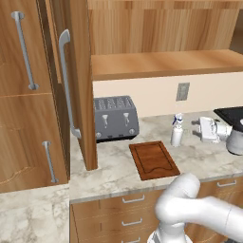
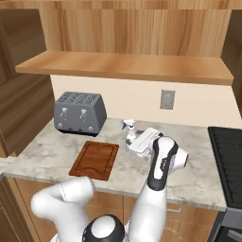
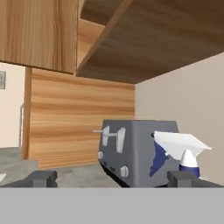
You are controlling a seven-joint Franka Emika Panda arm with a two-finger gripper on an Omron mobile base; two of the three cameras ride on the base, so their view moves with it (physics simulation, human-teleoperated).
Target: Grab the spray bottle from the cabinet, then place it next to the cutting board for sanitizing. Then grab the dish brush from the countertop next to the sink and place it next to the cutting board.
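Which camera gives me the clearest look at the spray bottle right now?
Left base view: the spray bottle stands whole and unblocked right of the cutting board. In the right base view the gripper covers its lower part; the hand view shows just its nozzle.

Pale marbled stone worktop (image 1: 114, 166) over wooden drawer units, running along the cream back wall. On it: grey four-slot toaster (image 1: 115, 117) at the back left, dark reddish-brown cutting board (image 1: 154, 159) lying flat in front of the toaster and nearer the front edge, white spray bottle (image 1: 177, 130) standing upright just beside the board's far right corner. A black cooktop (image 2: 228, 158) is set in the worktop's right end.
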